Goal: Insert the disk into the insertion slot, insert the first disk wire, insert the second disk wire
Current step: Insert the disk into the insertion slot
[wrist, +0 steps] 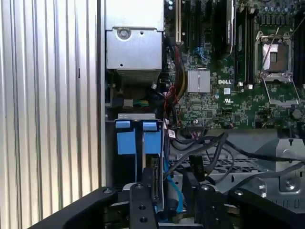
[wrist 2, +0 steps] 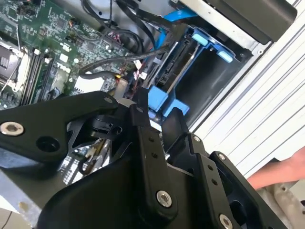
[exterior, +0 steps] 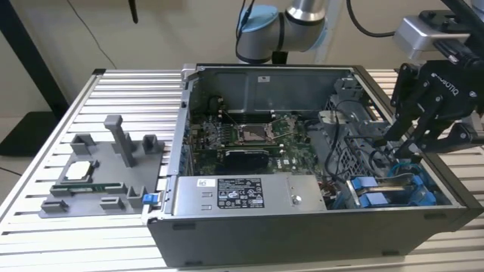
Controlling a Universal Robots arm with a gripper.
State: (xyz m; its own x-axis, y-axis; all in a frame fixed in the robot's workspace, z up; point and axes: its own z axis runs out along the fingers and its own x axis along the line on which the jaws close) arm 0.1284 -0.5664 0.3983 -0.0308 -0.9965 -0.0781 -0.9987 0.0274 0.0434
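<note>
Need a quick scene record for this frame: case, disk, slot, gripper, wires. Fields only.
case: open computer case on the slatted table
disk: blue-framed, appears seated in the insertion slot
gripper: above the case at the exterior view's right, by the disk
wires: blue cable beside the disk; plugged or not, cannot tell
power supply: grey box with white sticker, inside the case

below gripper (exterior: 411,148): disk (wrist: 151,140) in its blue frame fills the insertion slot (wrist: 136,116), no way down | motherboard side: black cables (wrist: 209,148) loop close beside the fingers (wrist: 143,205) | opposite side: case wall (wrist: 101,71) near, open room beyond over ribbed table (wrist: 47,119) | past that wall: a person's hand (wrist 2: 280,171) over the table
</note>
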